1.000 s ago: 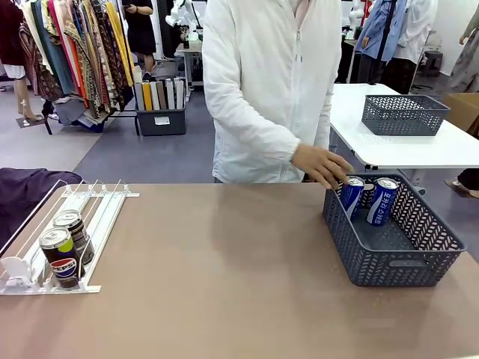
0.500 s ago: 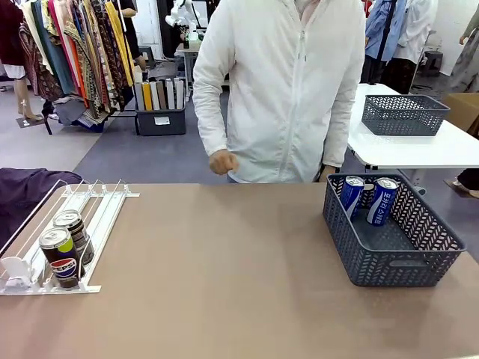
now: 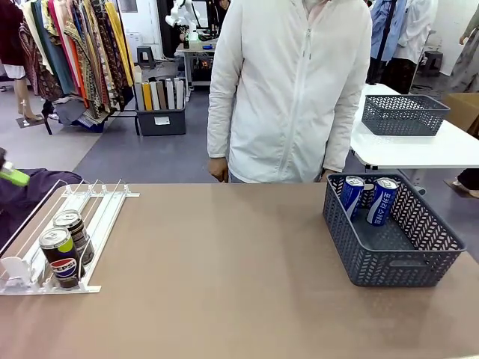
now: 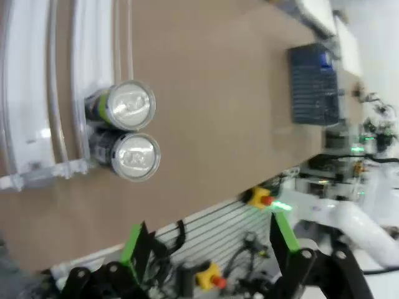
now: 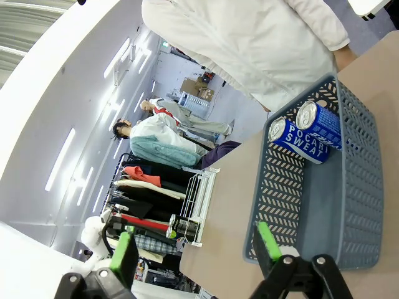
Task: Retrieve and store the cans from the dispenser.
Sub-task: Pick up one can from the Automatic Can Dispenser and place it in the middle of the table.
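Mid-task, judging by the layout: two blue cans (image 3: 367, 199) are already stored, leaning in the grey basket (image 3: 393, 271) at right of the front frame. Two dark cans (image 3: 63, 247) stand upright in the dispenser (image 3: 101, 213) at lower left, one behind the other in the same lane, and the front one is at the stop.

The left hand (image 4: 209, 240) is open and empty, fingers spread wide. In its wrist view it hangs above the near edge of the surface (image 4: 206, 93), with the dark cans (image 4: 131, 131) ahead of it, silver tops facing the camera. So the step looks like the approach for the next pick. The next move calls for centring the fingers on the front can, dropping around its body, closing, lifting it clear of the stop and rails, then carrying it across to the basket.

The right hand (image 5: 196, 246) is also open and empty, hovering near the basket (image 5: 349, 205) with the blue cans (image 5: 308, 131) in its far end.

The person (image 3: 292, 90) stands at the far side, arms down.

Hard to make out:
- In the front view the left hand (image 3: 13, 176) is just a green sliver at the left edge, the rest cut off.
- The left wrist view is blurred, so can labels are unreadable there.
- There may seem to be a third can between the blue ones; the right wrist view shows only two.
- The dispenser's left lanes run out of frame.
- The person's hands are mostly hidden behind the surface edge.
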Controlling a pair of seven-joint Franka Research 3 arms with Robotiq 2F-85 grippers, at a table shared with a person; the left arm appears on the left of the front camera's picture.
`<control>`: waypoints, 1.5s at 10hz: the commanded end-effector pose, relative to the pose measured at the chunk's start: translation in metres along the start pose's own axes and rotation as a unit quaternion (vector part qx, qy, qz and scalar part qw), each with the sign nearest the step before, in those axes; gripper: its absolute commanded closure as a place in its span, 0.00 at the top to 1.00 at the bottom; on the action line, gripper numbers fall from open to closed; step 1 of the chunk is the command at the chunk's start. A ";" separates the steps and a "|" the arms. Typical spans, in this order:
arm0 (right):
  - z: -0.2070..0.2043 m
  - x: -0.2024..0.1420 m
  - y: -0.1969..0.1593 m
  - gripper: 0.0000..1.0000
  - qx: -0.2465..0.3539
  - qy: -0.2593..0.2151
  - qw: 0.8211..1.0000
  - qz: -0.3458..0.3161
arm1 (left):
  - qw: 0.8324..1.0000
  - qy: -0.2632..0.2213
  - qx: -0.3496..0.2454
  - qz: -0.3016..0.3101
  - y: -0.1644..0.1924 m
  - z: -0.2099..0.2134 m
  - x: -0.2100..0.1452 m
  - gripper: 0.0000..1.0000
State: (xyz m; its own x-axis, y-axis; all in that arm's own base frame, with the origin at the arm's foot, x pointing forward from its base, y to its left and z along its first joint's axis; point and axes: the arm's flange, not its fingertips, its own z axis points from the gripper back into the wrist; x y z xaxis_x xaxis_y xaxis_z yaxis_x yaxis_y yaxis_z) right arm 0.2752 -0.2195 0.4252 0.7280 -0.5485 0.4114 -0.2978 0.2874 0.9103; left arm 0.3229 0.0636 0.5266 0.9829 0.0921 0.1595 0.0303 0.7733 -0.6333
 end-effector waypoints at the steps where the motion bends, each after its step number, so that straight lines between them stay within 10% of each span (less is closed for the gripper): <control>1: 0.000 0.003 0.003 1.00 0.007 -0.006 1.000 -0.001 | 0.990 0.042 0.129 -0.028 -0.034 -0.015 -0.013 1.00; 5: 0.000 0.003 0.003 1.00 0.007 -0.006 1.000 -0.001 | 0.948 -0.047 0.303 -0.086 -0.074 -0.055 -0.015 1.00; 15: 0.000 0.003 0.003 1.00 0.007 -0.006 1.000 -0.001 | 0.958 -0.001 0.287 -0.020 -0.042 -0.121 0.021 1.00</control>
State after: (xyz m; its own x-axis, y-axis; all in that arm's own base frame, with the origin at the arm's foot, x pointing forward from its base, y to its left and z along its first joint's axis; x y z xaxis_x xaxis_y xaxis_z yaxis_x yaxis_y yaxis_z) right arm 0.2751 -0.2196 0.4252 0.7278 -0.5486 0.4114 -0.2979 0.2875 0.9103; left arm 0.3557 -0.0371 0.4695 0.9845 0.0023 0.1753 0.0189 0.9926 -0.1195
